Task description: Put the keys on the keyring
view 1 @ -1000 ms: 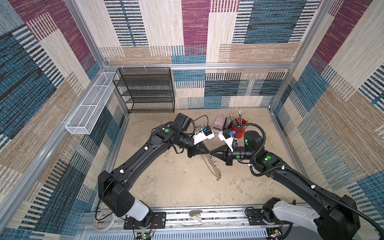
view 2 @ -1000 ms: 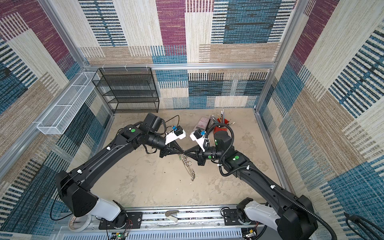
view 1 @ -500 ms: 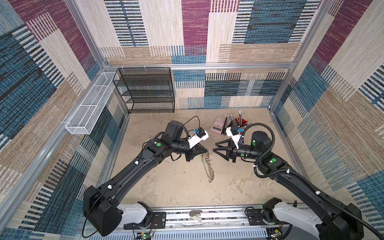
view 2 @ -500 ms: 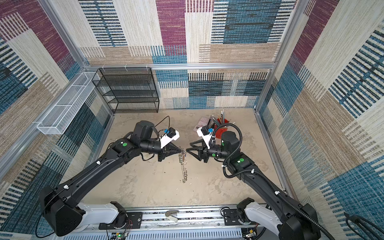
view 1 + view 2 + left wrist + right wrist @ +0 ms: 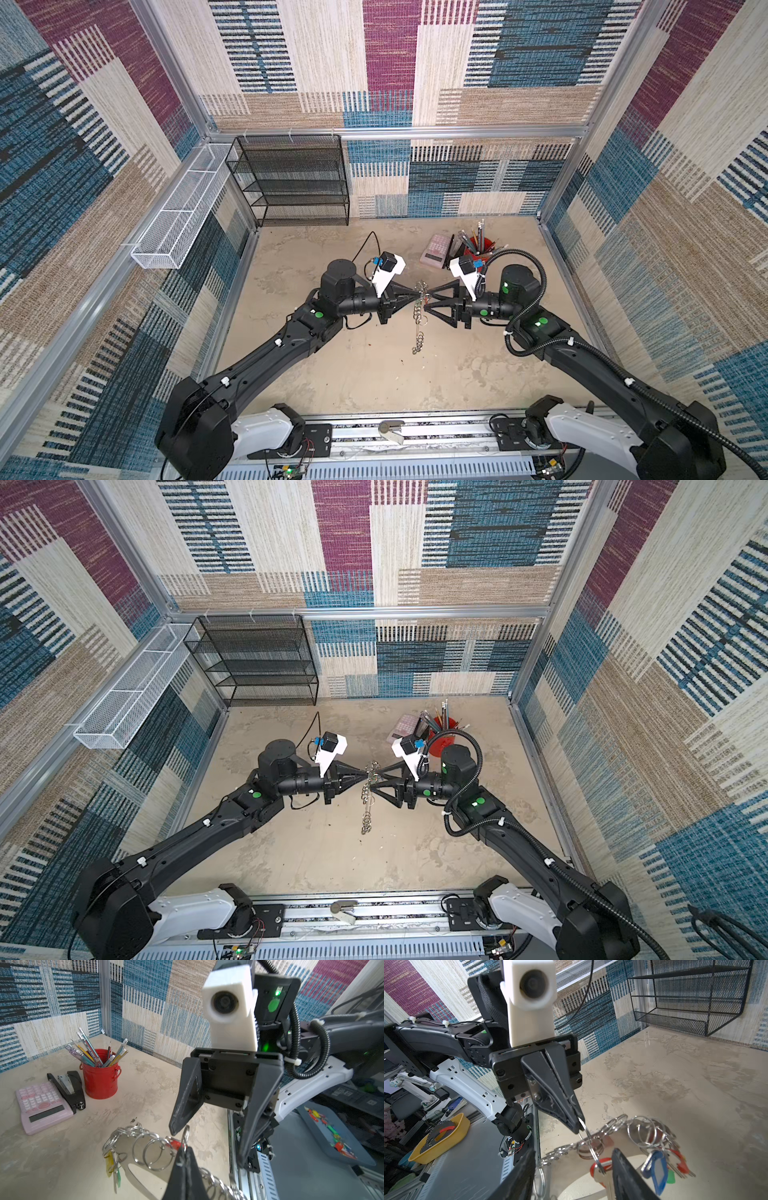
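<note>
The left claw [image 5: 415,296] is pinched fully shut on one split ring [image 5: 185,1134] at the edge of the keyring [image 5: 419,320], holding it up over the middle of the desk [image 5: 374,386]. That probably serves to let the grey band hang free and to turn a ring toward the other arm. The loop droops below the claw; whether its low end touches the desk I cannot tell. Several keys [image 5: 654,1169] already hang from it, with yellow, green, blue and red tags. One red-tagged key [image 5: 602,1164] sits on a ring just at the gripped spot.

The right claw [image 5: 429,301] faces the left one tip to tip, jaws spread wide and holding nothing, one finger each side of the loop. It looks ready either to leave or to take a fresh hold.

A second ago the right claw was nearly closed at the ring. It has since opened, drawn back a little and come in again, and the loop now hangs straighter.
</note>
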Action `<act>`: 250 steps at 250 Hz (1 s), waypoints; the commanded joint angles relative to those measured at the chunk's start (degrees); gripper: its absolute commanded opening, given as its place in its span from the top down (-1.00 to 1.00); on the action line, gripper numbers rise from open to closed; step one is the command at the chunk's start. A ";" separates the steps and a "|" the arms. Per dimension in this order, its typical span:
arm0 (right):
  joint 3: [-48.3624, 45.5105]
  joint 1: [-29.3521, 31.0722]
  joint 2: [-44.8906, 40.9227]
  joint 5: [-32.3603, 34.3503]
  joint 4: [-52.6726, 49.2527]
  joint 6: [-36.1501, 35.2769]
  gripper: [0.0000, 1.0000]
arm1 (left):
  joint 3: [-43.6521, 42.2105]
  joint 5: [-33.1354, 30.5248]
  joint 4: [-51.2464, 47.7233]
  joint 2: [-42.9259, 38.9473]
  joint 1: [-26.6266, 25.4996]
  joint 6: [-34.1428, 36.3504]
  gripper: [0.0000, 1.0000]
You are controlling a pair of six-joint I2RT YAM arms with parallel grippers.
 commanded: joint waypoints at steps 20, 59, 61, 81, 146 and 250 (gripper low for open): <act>-0.01 0.01 0.15 1.13 3.04 0.78 -0.07 | -4.31 1.47 22.91 0.88 0.09 -12.72 1.00; -0.20 -0.17 -1.12 2.53 3.59 1.03 0.20 | -6.99 1.47 31.77 1.83 0.11 -17.50 1.00; -0.25 -0.17 -1.27 2.51 3.66 1.05 0.21 | -7.10 1.42 32.01 1.88 0.14 -17.64 1.00; -0.20 -0.26 -2.08 2.25 4.15 1.46 0.30 | -8.13 1.08 34.77 2.14 0.09 -19.16 1.00; 0.08 -0.35 -1.92 1.52 5.20 2.29 0.69 | -10.43 1.08 43.68 4.06 0.09 -24.16 1.00; 0.34 -0.35 -0.82 0.26 6.09 2.99 1.00 | -12.49 0.57 55.16 7.09 0.09 -30.87 1.00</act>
